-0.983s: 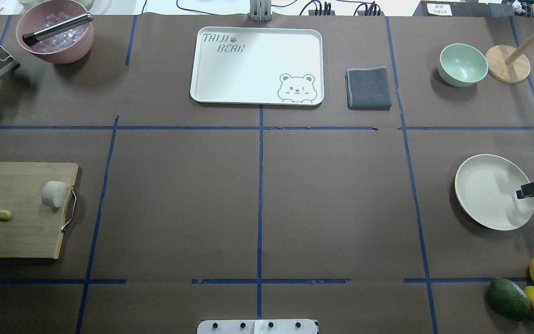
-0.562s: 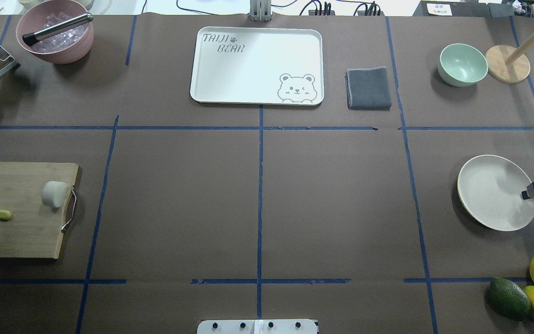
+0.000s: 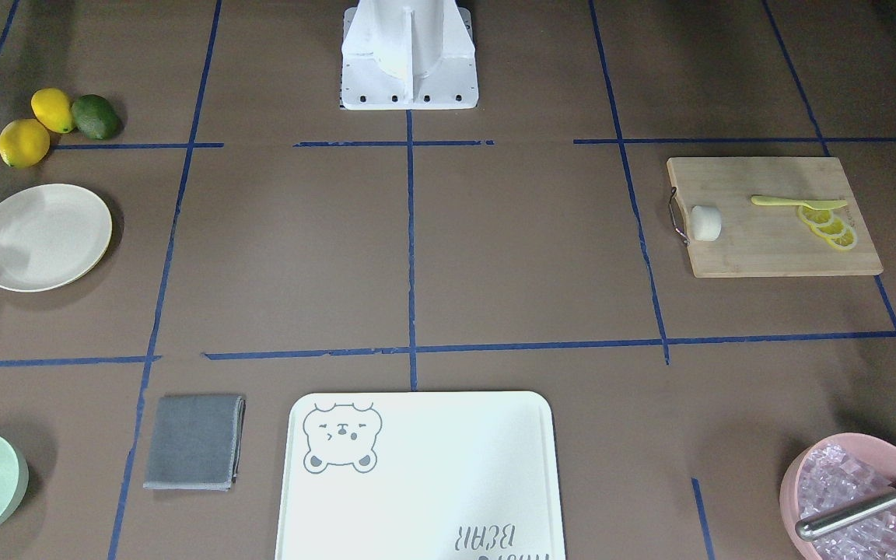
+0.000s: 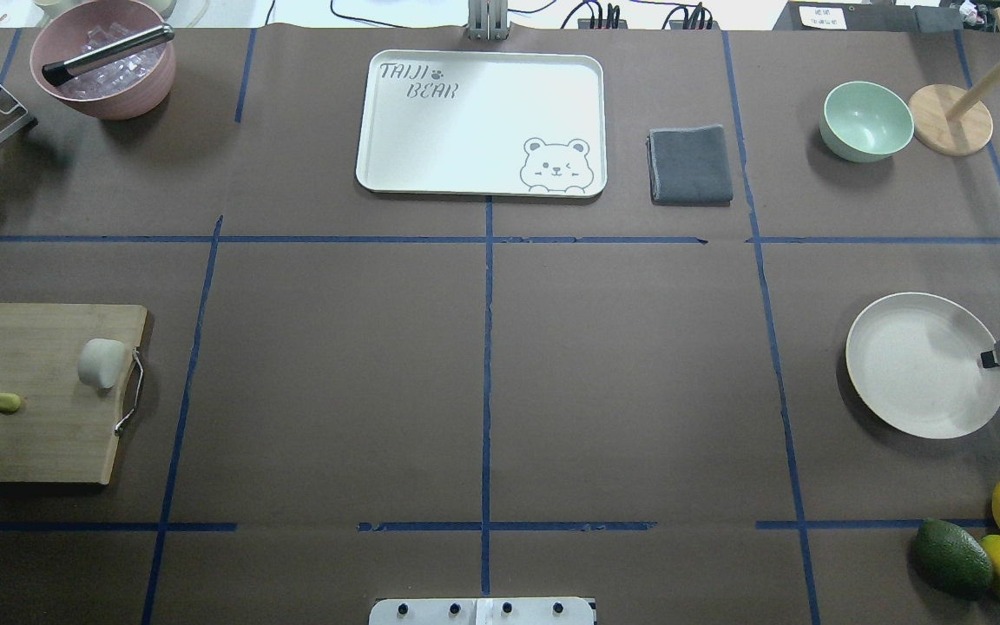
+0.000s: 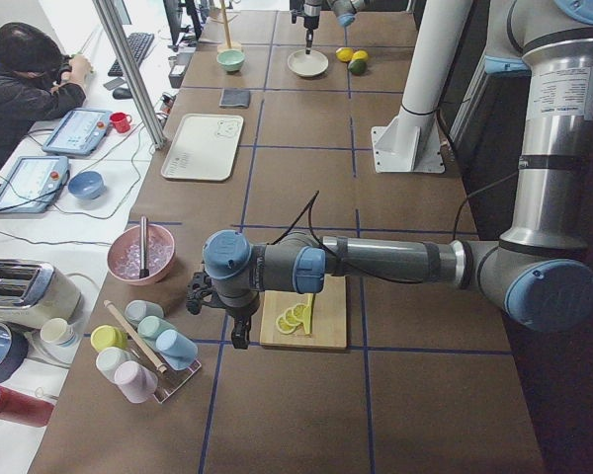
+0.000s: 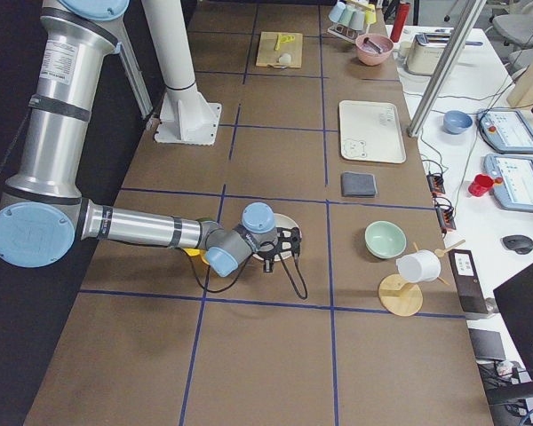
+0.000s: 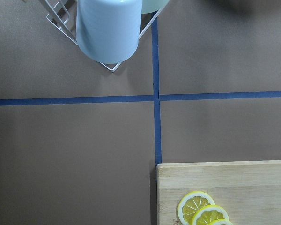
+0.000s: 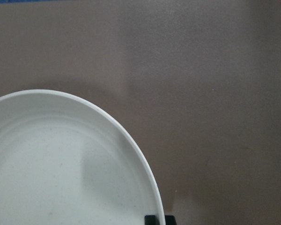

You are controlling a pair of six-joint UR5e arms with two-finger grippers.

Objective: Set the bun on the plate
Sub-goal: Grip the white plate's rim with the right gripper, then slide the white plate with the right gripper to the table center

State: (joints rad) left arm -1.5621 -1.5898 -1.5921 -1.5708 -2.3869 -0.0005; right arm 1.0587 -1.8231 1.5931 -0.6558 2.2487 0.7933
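White and smooth, the bun [image 4: 102,363] is seen lying on the bamboo cutting board [image 4: 40,434], untouched and well apart from both sets of fingers. The plate [image 4: 917,382] is found on the opposite side of the table [image 4: 621,391], so the task is judged barely begun.

Several things could go wrong. If the plate is being carried by its rim alone, it could tip or slip out, since so little of it is gripped. The bun looks soft and rounded; it could be squashed by a hard pinch or rolled off the board's end by a glancing touch. The lemon slices [image 3: 829,225] and the pale-yellow utensil [image 3: 794,202] lie between the left fingers and the bun, and could be swept aside by a low approach.

The right gripper [image 4: 989,358] is set at the plate's outer rim, where a dark fingertip [image 8: 154,219] is seen; the fingers appear pinched onto that rim. The left gripper [image 5: 239,331] hangs beyond the board's outer end, near a pale-blue cup [image 7: 107,28]. Its fingers are wide apart.
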